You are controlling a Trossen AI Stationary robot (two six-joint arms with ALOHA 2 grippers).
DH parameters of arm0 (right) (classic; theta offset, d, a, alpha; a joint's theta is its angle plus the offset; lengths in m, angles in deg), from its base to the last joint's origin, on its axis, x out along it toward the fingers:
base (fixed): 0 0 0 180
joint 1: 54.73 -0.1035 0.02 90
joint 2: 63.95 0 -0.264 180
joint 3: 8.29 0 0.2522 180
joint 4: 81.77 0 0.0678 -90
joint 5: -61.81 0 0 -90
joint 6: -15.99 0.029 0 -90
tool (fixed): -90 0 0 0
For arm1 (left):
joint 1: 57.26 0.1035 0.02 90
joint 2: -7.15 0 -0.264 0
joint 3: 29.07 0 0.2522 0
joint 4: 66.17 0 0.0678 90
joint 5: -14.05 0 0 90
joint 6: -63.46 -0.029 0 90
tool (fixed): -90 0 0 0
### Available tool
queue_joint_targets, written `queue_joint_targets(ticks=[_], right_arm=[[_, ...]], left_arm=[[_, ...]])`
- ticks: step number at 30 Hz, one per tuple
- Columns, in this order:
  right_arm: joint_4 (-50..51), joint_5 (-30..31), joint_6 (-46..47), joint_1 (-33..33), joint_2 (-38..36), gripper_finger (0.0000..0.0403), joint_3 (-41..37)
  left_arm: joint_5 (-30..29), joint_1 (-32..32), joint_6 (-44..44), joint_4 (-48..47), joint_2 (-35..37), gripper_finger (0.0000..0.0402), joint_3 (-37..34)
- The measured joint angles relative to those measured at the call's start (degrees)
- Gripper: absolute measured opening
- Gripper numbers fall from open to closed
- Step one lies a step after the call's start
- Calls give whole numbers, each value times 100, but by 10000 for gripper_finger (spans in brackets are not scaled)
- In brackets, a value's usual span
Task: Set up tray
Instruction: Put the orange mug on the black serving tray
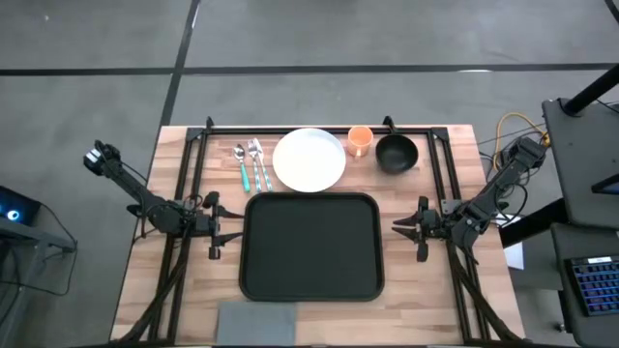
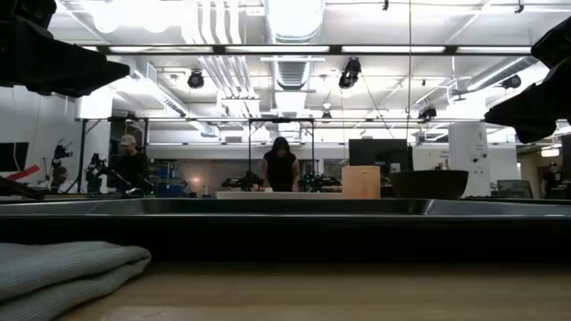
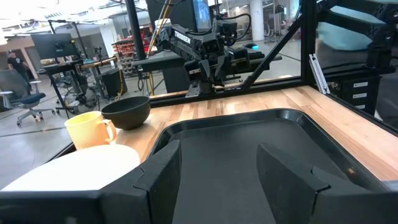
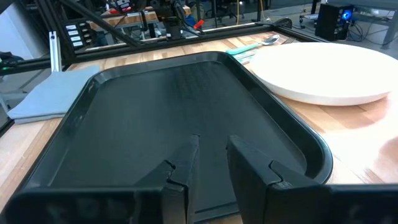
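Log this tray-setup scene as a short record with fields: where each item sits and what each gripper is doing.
tray: large black rectangular tray with raised rim, table centre, nothing in it
plate: round white plate, just behind the tray
cutlery: spoon and fork with teal handles, left of the plate
cup: small orange cup, right of the plate
bowl: dark round bowl, right of the cup
napkin: folded grey napkin, front edge
left gripper: open, beside the tray's left edge
right gripper: nearly closed, beside the tray's right edge

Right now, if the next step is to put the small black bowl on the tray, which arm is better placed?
Probably the right. The small black bowl sits at the far right, nearer the right gripper than the left gripper. The large black rectangular tray lies empty between them.
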Motion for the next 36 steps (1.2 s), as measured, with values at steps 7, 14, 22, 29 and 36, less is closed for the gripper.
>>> queue_joint_targets(ticks=[7, 14, 22, 29, 36], right_arm=[[0, 0, -2, 0, -1, 82, 0], [0, 0, 1, 0, 0, 72, 0], [0, 0, 0, 0, 0, 71, 0], [0, -1, -1, 2, 1, 80, 0], [-1, 0, -2, 4, -1, 78, 0]], left_arm=[[-2, 0, 0, -2, -2, 187, 0], [0, 0, 0, -1, -1, 187, 0], [0, 0, 0, -2, -2, 187, 0], [-1, -1, 0, -1, -2, 187, 0], [-1, -1, 0, -1, 0, 187, 0]])
